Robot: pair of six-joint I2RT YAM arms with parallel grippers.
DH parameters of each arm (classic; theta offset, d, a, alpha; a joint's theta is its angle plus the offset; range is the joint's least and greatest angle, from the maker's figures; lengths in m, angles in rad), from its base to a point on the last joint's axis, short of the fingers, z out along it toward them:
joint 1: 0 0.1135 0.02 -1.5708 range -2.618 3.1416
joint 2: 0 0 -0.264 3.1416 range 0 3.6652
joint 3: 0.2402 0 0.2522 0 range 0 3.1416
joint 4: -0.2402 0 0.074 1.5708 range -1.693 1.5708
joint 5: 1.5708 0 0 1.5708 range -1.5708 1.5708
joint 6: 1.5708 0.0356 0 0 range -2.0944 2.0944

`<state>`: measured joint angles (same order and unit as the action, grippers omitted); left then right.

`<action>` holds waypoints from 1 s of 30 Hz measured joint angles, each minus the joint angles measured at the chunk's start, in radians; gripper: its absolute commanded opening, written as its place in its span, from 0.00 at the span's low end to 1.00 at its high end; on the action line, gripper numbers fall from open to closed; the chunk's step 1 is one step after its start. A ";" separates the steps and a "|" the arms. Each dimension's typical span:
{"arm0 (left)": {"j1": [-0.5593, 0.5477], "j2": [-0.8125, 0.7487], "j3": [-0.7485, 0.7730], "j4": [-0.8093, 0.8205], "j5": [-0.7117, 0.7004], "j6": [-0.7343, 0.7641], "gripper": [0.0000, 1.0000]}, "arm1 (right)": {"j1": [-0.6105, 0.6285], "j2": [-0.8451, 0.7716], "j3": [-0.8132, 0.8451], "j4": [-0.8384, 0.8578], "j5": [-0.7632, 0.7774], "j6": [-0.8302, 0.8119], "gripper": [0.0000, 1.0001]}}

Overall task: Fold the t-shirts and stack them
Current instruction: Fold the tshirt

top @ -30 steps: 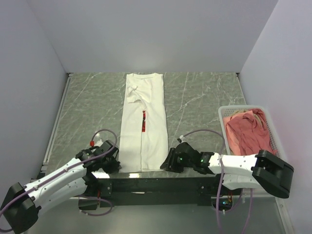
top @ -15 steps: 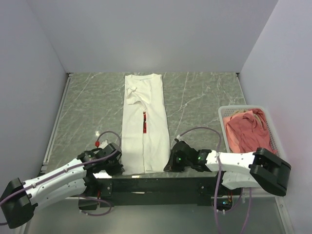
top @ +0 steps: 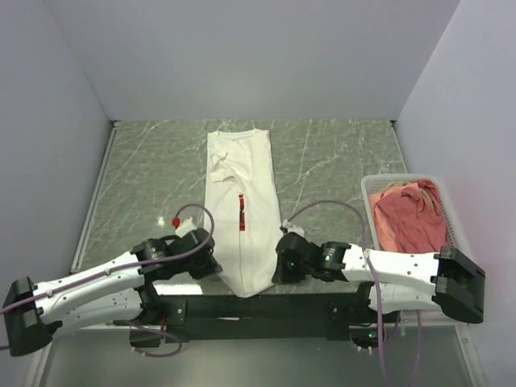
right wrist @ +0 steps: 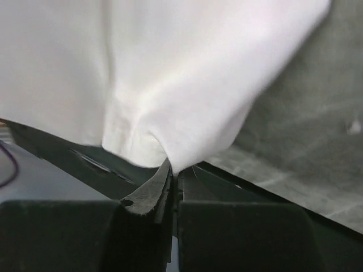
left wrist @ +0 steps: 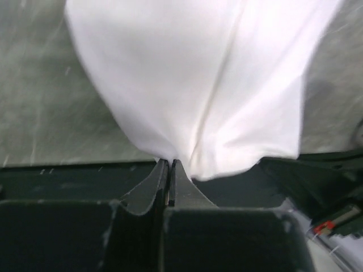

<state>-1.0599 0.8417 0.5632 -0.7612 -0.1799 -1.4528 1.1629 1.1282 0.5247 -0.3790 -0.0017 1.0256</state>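
While the white t-shirt [top: 240,201] is lying lengthwise at the frame's centre, its lower hem is bunching because the left gripper [left wrist: 170,164] and right gripper [right wrist: 173,171] are each clamping a corner, probably for folding upward; pink shirts [top: 407,216] are waiting in the basket [top: 368,205] at right.

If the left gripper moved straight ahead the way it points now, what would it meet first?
The white t-shirt pinched in the left gripper; beyond it, possibly the right gripper.
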 measured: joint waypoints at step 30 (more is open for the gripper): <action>0.663 0.634 0.357 0.432 0.095 0.397 0.00 | -0.455 0.651 0.700 -0.016 0.085 -0.314 0.00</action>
<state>-0.3973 1.4757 0.9199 -0.3294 -0.0849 -1.0561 0.7074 1.7790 1.2243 -0.3950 0.0834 0.7116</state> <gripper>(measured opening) 0.029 0.023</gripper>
